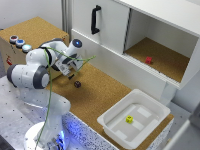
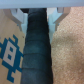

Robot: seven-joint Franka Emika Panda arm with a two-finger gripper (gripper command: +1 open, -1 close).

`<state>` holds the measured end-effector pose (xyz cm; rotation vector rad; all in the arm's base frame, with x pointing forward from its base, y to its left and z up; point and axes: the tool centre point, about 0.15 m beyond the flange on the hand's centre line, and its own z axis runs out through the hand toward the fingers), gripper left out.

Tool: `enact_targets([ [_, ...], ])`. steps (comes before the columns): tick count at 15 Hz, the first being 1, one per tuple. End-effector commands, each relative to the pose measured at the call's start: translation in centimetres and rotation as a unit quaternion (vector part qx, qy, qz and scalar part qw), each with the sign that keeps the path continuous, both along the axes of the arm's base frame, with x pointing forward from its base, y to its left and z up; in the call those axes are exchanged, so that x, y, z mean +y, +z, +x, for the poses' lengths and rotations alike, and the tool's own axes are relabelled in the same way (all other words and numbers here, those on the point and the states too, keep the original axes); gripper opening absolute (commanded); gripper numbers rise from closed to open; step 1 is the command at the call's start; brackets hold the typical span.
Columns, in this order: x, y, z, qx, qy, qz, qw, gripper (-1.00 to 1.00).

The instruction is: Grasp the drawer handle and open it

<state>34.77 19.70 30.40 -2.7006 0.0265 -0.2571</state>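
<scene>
Arm: folded low over the cork bench (image 1: 100, 92), gripper (image 1: 68, 66) at the brown box's (image 1: 30, 35) front.
Jaws: pinching the black drawer handle (image 2: 37, 47) between them.
White bin (image 1: 134, 120): holds a yellow piece (image 1: 129, 119).
Cabinet (image 1: 165, 42): sliding door open; red block (image 1: 148, 60) inside.

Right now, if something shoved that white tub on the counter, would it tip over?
Probably not: the white tub looks wide and low, so it should slide rather than tip. Its thin walls suggest light, fairly stiff plastic. The small yellow piece inside might skid about.
</scene>
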Motion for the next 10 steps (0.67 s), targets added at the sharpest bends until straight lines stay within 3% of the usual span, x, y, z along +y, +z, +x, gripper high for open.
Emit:
enact_targets([
  [1,-4.5,-0.6,-0.3,-0.013,-0.009,-0.01,1.0,-1.0],
  [7,-5.4,-0.1,-0.8,-0.009,-0.017,-0.018,1.0,-1.0],
  [8,-5.3,0.4,-0.9,-0.011,-0.014,-0.033,0.999,1.0],
  [10,-4.8,2.4,-0.9,-0.033,0.007,-0.072,0.997,1.0],
])
